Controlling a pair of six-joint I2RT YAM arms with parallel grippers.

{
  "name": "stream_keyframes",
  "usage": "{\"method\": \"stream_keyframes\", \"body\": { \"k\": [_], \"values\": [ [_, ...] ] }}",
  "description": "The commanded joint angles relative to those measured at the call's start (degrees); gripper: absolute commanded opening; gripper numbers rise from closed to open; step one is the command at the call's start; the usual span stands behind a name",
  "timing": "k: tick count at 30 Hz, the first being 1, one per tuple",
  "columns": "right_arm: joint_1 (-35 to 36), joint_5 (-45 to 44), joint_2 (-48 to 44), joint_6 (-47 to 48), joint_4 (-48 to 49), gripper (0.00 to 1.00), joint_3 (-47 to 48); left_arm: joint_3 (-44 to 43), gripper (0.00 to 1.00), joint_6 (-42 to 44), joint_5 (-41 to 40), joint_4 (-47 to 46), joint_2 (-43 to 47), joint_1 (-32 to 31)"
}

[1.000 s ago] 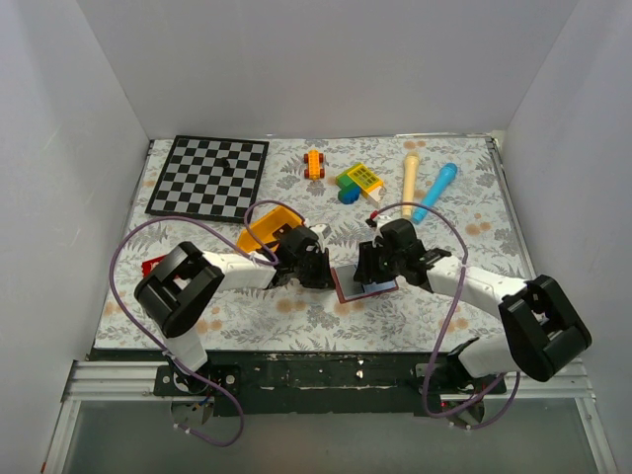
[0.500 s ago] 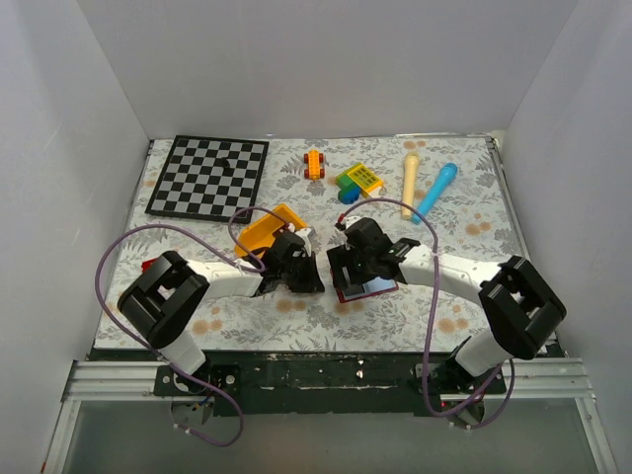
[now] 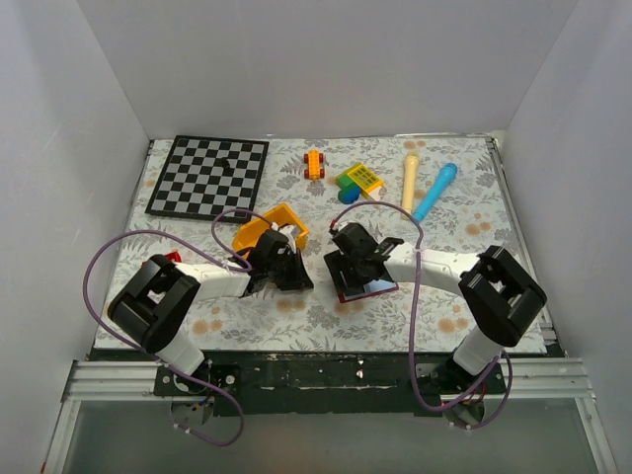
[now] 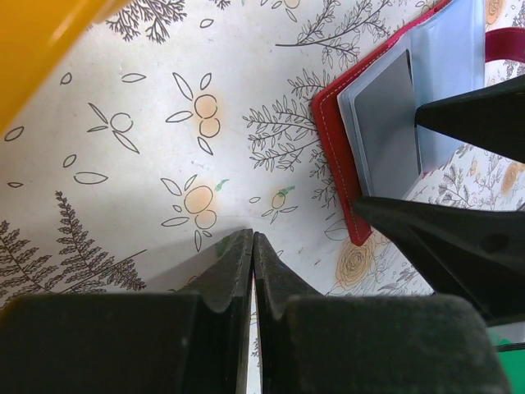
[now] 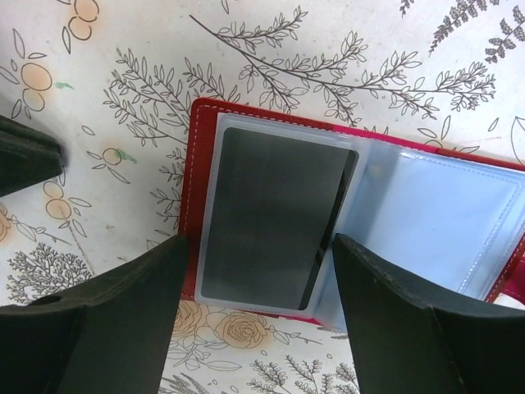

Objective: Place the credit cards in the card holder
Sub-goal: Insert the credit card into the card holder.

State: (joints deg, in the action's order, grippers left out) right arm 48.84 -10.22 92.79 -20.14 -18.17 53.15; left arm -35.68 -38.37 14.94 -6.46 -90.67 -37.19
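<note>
The maroon card holder (image 5: 194, 172) lies open on the flowered cloth, its pale blue pockets up. A black credit card (image 5: 275, 217) sits inside the left pocket, with its right edge showing at the pocket's mouth. My right gripper (image 5: 258, 240) hovers open just above it, one finger on each side of that pocket and touching nothing. In the top view the holder (image 3: 369, 289) lies under the right gripper (image 3: 348, 265). To its left my left gripper (image 4: 253, 238) is shut and empty, low over the cloth, a short way from the holder's red edge (image 4: 330, 123).
A yellow bin (image 3: 269, 225) stands just behind the left gripper. A chessboard (image 3: 209, 176) lies at the back left. An orange toy car (image 3: 314, 164), a yellow-green block (image 3: 358, 181), a cream stick (image 3: 410, 178) and a blue stick (image 3: 435, 191) lie along the back.
The right gripper's jaws have opened and it has slid left over the holder. The left arm has drawn back to the left, still shut.
</note>
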Motion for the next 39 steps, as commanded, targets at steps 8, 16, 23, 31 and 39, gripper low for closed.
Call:
{"method": "stream_keyframes", "body": {
  "k": [8,16,23,31,39],
  "values": [
    [0.3,-0.2,0.6,-1.3,1.8,0.63,0.2,0.7,0.00,0.8,0.0,1.5,0.6,0.2],
    [-0.1,1.6,-3.7,-4.3,6.3,0.50,-3.8,0.4,0.00,0.8,0.4,1.4,0.1,0.2],
    [-3.3,6.3,-8.7,-7.5,10.1,0.48,-8.1,0.1,0.00,1.0,0.7,1.2,-0.5,0.2],
    [-8.2,13.8,-13.9,-10.6,16.4,0.48,-13.7,0.4,0.00,0.9,0.7,0.9,-0.6,0.2],
    [-12.9,23.0,-15.5,-14.0,24.8,0.48,-18.9,0.8,0.00,0.7,0.9,0.5,-0.8,0.2]
  ]
}}
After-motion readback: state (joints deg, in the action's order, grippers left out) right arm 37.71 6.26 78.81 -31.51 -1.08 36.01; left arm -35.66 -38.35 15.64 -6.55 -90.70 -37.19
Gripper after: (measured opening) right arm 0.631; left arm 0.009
